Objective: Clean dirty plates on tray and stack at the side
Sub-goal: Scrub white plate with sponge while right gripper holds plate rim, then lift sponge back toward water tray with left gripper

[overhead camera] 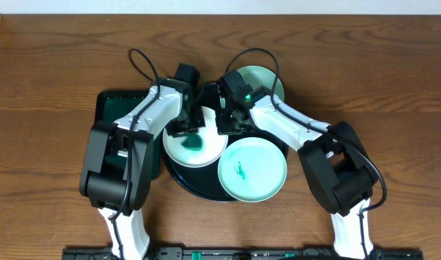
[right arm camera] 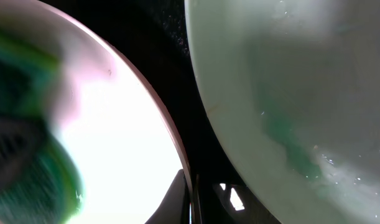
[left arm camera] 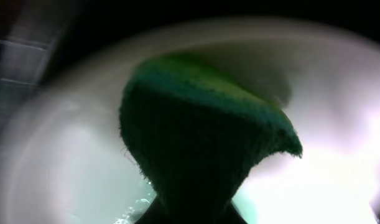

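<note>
The round black tray (overhead camera: 188, 180) holds a white plate (overhead camera: 178, 148) at its left and a turquoise plate (overhead camera: 263, 177) with a green smear at its front right. A second turquoise plate (overhead camera: 262, 78) lies at the back, partly under the right arm. My left gripper (overhead camera: 193, 133) is shut on a green sponge (left arm camera: 202, 124) that presses on the white plate (left arm camera: 339, 124). My right gripper (overhead camera: 226, 124) is shut on that plate's right rim (right arm camera: 127, 137), one finger above and one below (right arm camera: 193, 199). A smeared turquoise plate (right arm camera: 270, 74) lies beside it.
A rectangular dark-green tray (overhead camera: 115, 108) lies left of the black tray, under the left arm. Brown wood tabletop (overhead camera: 393, 87) surrounds both trays. The two arms meet over the middle of the black tray.
</note>
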